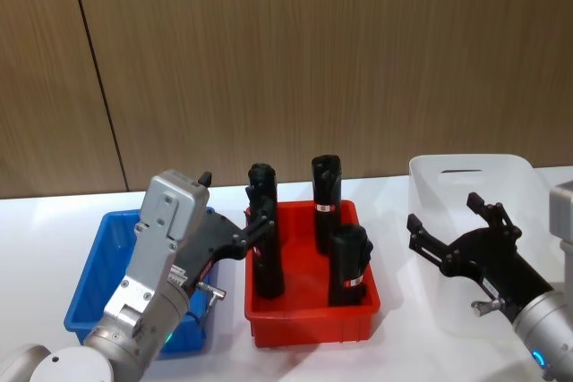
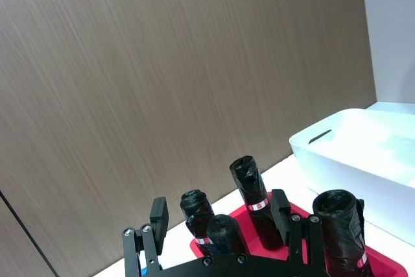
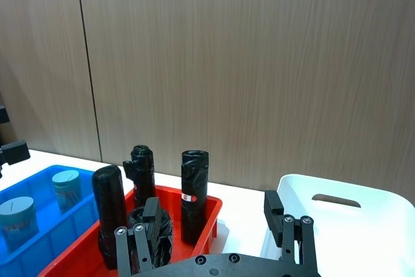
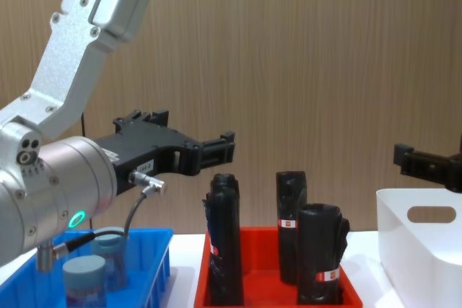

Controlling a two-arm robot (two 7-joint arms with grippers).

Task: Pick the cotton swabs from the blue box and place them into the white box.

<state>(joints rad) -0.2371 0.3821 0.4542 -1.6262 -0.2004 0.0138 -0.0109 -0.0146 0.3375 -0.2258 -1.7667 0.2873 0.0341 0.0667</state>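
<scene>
Two cotton swabs jars (image 3: pixel 67 188) (image 3: pixel 17 217) with grey-blue lids stand in the blue box (image 3: pixel 45 241) at the table's left; the chest view shows both cotton swabs jars (image 4: pixel 84 279) (image 4: pixel 110 247) there too. My left gripper (image 1: pixel 237 203) hangs open and empty in the air above the blue box's (image 1: pixel 94 261) right side, pointing towards the red tray. My right gripper (image 1: pixel 445 212) is open and empty, held high over the left part of the white box (image 1: pixel 466 167) at the right. The white box (image 4: pixel 426 247) has an oval handle cutout.
A red tray (image 1: pixel 309 319) stands between the two boxes and holds several upright black rolls (image 1: pixel 347 266) with red-white labels. The rolls rise close to the left gripper's fingers (image 4: pixel 224 146). A wood-panelled wall runs behind the white table.
</scene>
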